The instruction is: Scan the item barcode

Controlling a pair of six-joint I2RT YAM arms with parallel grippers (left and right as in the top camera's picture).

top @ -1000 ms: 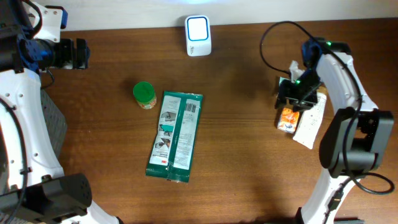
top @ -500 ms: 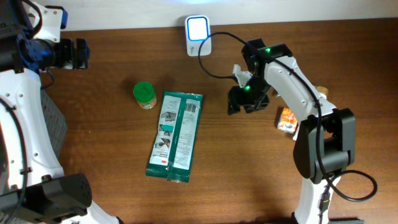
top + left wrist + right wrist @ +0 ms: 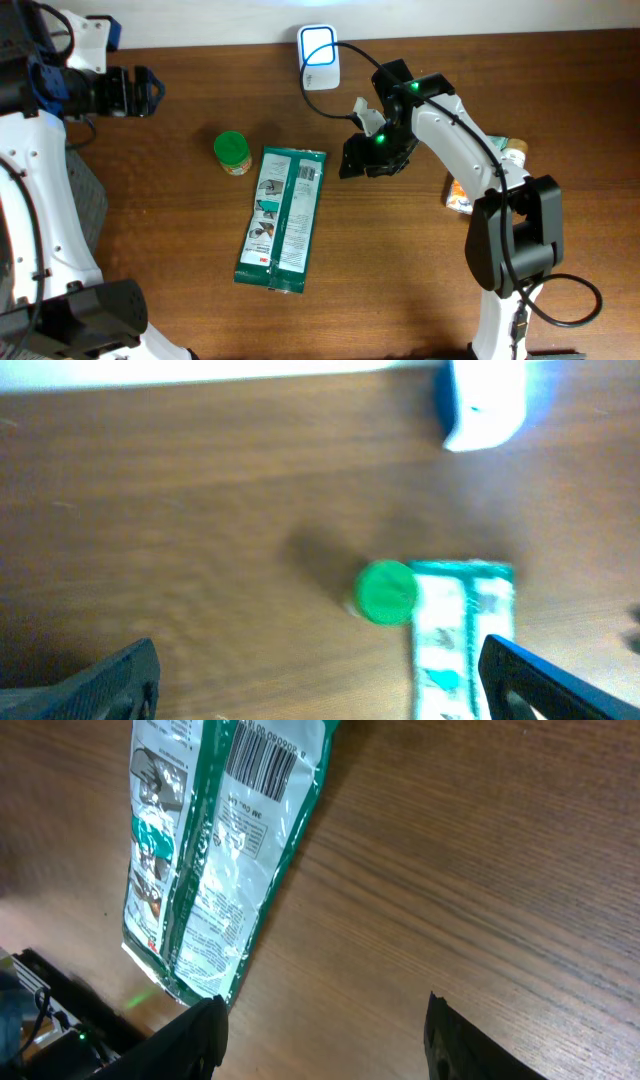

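A green-and-white pouch (image 3: 282,218) lies flat mid-table, its barcode (image 3: 262,765) facing up near the top end. My right gripper (image 3: 348,166) hovers just right of the pouch's upper end. It stands open with only bare wood between its fingers (image 3: 190,1040). The white scanner (image 3: 318,57) with a blue-lit face stands at the back edge. My left gripper (image 3: 150,92) is open at the far left, holding nothing. In the blurred left wrist view the pouch (image 3: 460,630) shows ahead, between the open fingertips (image 3: 560,680).
A green-lidded jar (image 3: 232,153) stands just left of the pouch's top. An orange box (image 3: 460,195) and a pale item (image 3: 510,152) lie at the right, behind my right arm. That arm's black cable (image 3: 350,50) loops near the scanner.
My right arm has swung left from the items on the right to just beside the pouch. My left gripper has shifted slightly right.
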